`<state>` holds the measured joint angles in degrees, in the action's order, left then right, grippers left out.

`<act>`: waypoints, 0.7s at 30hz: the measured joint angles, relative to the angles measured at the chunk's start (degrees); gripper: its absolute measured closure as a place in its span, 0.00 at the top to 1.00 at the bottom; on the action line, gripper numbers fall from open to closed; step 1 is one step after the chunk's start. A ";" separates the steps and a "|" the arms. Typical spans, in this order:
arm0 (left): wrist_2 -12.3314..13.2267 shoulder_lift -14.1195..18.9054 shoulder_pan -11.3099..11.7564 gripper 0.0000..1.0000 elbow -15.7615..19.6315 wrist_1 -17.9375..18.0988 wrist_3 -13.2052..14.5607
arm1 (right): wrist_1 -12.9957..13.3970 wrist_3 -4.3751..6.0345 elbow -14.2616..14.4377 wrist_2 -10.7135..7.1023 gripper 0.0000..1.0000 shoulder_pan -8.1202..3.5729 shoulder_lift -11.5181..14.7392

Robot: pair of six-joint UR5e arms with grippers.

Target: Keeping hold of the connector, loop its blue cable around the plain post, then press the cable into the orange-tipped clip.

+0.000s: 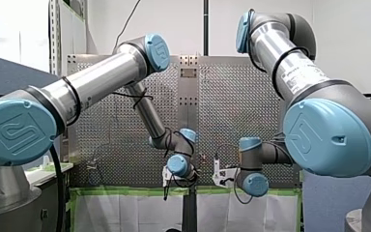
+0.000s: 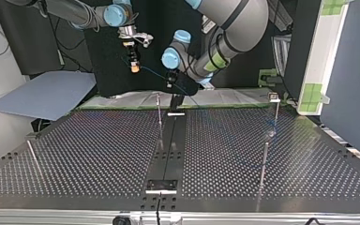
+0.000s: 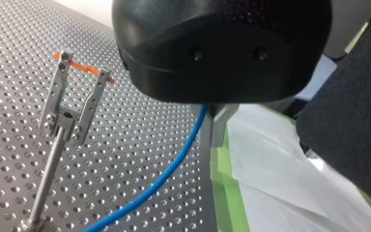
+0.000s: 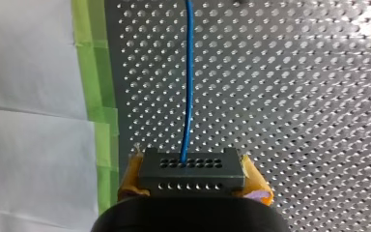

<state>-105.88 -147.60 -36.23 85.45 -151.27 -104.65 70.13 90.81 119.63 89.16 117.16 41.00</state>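
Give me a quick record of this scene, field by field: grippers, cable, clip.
Right gripper: shut on dark grey perforated connector block, yellow pads either side
Blue cable: leaves connector, runs ahead over perforated metal table
Left gripper: black body, cable runs up to it, grip unclear
Orange-tipped metal clip: empty, cable apart from it
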 joint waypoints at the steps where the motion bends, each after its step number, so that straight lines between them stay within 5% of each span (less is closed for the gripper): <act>1: -0.63 0.00 -0.21 0.00 0.04 0.00 0.09 | -0.04 0.00 -0.11 -0.01 0.00 -0.08 -0.22; 10: -4.88 0.01 -1.20 0.00 1.74 2.05 -0.15 | -0.48 0.10 -0.83 -0.02 0.00 -0.82 -0.76; 21: -4.86 0.01 0.08 0.00 2.14 3.60 -1.48 | -0.69 0.21 -1.82 -0.44 0.00 -2.33 -0.86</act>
<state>-110.74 -147.60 -36.14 87.59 -147.67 -106.13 69.44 91.02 117.80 88.71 114.83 40.14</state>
